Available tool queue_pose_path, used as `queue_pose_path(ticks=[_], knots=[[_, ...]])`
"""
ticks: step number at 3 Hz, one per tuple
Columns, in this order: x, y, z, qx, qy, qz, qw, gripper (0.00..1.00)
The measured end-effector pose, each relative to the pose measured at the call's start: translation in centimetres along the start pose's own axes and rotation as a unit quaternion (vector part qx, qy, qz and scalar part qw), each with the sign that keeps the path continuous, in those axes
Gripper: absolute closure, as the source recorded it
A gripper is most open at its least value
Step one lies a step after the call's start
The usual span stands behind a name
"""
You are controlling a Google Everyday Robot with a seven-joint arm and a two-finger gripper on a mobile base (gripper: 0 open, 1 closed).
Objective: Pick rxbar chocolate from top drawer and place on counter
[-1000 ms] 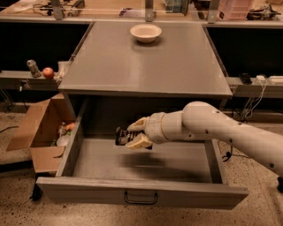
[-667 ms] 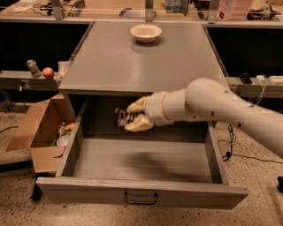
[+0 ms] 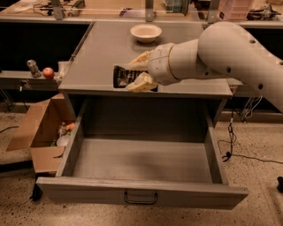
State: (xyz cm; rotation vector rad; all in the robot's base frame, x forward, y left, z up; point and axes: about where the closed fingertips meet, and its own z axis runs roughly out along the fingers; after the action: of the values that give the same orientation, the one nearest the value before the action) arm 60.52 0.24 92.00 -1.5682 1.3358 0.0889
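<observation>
My gripper (image 3: 135,73) is shut on the rxbar chocolate (image 3: 122,76), a dark flat bar with pale lettering that sticks out to the left of the cream fingers (image 3: 142,83). It hangs over the front edge of the grey counter (image 3: 101,48), above the open top drawer (image 3: 137,156). The drawer is pulled fully out, its inside bare, with a dark pull handle (image 3: 140,197) on the front panel. The white arm (image 3: 221,50) reaches in from the right.
A cream bowl (image 3: 146,32) stands at the back of the counter. A brown cardboard box (image 3: 37,132) with clutter sits on the floor at the left. An apple (image 3: 48,72) lies on a side shelf. A cluttered wooden workbench (image 3: 110,6) runs behind. Cables trail at the right.
The gripper has lifted the bar out of the drawer, up and slightly right, to above the level of the counter's front edge. The drawer is now bare.
</observation>
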Motion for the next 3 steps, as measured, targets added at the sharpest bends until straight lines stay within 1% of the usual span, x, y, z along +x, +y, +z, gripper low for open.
queue_pose_path(ticks=[1, 2, 3], knots=[[0.2, -0.3, 0.0, 0.004, 0.000, 0.005, 1.0000, 1.00], [2.3, -2.9, -0.1, 0.039, 0.005, 0.046, 0.9981, 1.00], [6.2, -6.9, 1.2, 0.062, 0.011, 0.105, 0.9925, 1.00]])
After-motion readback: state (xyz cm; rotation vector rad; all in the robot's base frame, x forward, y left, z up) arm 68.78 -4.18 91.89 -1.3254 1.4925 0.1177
